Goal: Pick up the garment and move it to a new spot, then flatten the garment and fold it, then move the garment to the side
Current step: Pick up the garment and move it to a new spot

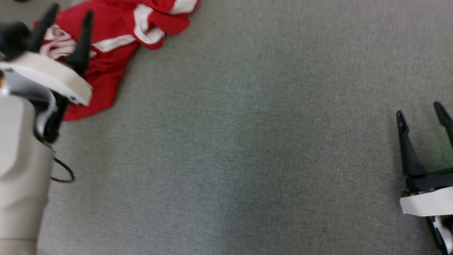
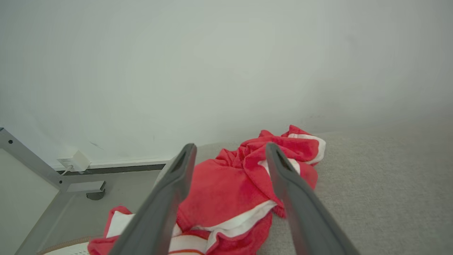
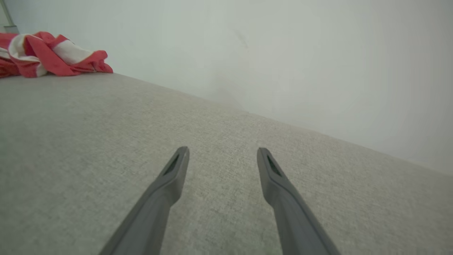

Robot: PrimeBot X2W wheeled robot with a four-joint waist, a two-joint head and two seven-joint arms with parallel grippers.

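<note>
A crumpled red garment (image 1: pixel 116 42) with white stripes lies bunched at the far left corner of the grey fabric surface (image 1: pixel 247 141). My left gripper (image 1: pixel 70 12) hangs over the heap with its two dark fingers spread open and nothing between them. In the left wrist view the garment (image 2: pixel 226 191) lies between and beyond the fingers of that gripper (image 2: pixel 228 150). My right gripper (image 1: pixel 421 109) stands open at the right edge, far from the cloth, above bare surface. The right wrist view has the garment (image 3: pixel 46 53) far off at the upper left, and its own gripper (image 3: pixel 223 152) open.
A pale wall (image 2: pixel 212 71) rises behind the surface. Past the surface's left edge are a metal frame leg (image 2: pixel 32 159), a white adapter (image 2: pixel 79 161) with a cable, and floor. A thin black cable loop (image 1: pixel 63 173) hangs from my left forearm.
</note>
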